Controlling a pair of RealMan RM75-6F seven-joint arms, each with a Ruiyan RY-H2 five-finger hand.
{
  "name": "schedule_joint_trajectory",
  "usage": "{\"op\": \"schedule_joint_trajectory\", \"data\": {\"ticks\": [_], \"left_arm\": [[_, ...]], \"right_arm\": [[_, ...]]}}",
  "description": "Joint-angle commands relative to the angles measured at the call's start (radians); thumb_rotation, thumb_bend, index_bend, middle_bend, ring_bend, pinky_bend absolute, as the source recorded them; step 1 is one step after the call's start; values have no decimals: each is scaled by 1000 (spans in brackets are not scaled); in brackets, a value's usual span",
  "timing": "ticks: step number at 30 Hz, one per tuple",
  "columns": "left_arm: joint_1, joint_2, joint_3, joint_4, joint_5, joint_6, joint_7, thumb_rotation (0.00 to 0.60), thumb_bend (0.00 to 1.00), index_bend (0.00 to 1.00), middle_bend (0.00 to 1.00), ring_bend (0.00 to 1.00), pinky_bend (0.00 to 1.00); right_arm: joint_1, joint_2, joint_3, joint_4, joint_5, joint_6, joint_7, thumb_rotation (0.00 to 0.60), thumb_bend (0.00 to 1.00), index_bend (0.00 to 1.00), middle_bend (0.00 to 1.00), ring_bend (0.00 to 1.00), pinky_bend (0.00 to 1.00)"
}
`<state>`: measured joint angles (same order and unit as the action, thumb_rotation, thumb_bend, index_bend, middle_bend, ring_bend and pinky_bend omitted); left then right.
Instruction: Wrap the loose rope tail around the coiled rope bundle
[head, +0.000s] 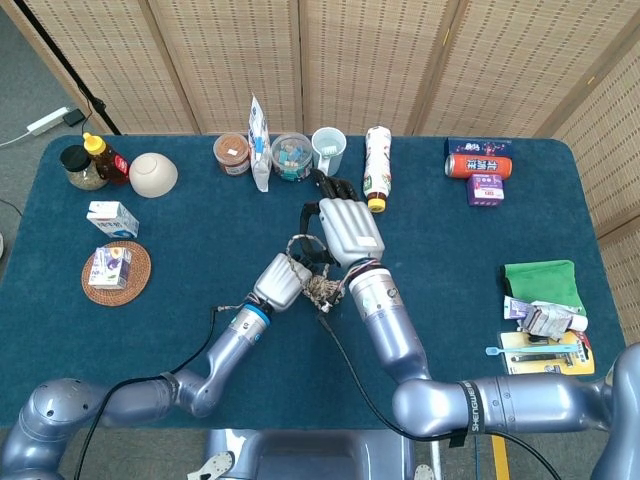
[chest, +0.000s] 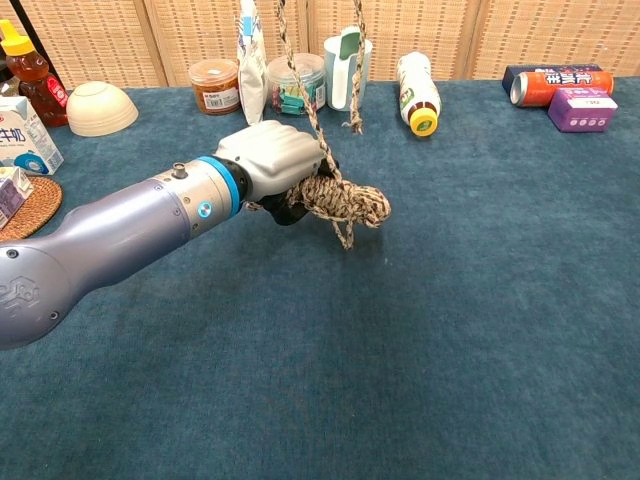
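My left hand is clenched round one end of the coiled rope bundle, holding it just above the blue bench, near the middle and a little toward the far edge. My right hand sits above and just beyond the bundle; the loose rope tail runs up from the coil out of the chest view toward it, with a free end dangling back down. I take it the right hand grips the tail.

To do this turn well, I judge I should keep the left hand steady, keep the tail taut, and lay the next turn snug against the coil so no slack forms. A small loop hangs under the bundle; I would mind it doesn't snag.

Along the far edge stand a white bowl, a brown-lidded jar, a clear tub, a mug and a lying bottle; the swinging tail shows in front of these in the chest view. Toward the far right corner are a can and a purple box. A milk carton and a woven coaster sit by the left edge, and a green cloth by the right. Woven screens close off the room behind.
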<state>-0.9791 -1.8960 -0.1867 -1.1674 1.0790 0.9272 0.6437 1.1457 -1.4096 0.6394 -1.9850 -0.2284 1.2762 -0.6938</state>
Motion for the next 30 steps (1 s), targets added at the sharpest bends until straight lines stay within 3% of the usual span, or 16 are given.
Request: {"op": "schedule_joint_trajectory", "data": {"ticks": [1, 30], "left_arm": [[14, 18, 24, -17, 45, 16, -28, 600, 503, 463, 320, 387, 546], [48, 60, 112, -11, 273, 31, -178, 600, 503, 470, 323, 387, 546]], "right_arm": [[15, 3, -6, 63, 15, -27, 19, 600, 537, 640, 0, 0, 0], [137, -32, 98, 450, 350, -122, 70, 600, 537, 645, 0, 0, 0]]}}
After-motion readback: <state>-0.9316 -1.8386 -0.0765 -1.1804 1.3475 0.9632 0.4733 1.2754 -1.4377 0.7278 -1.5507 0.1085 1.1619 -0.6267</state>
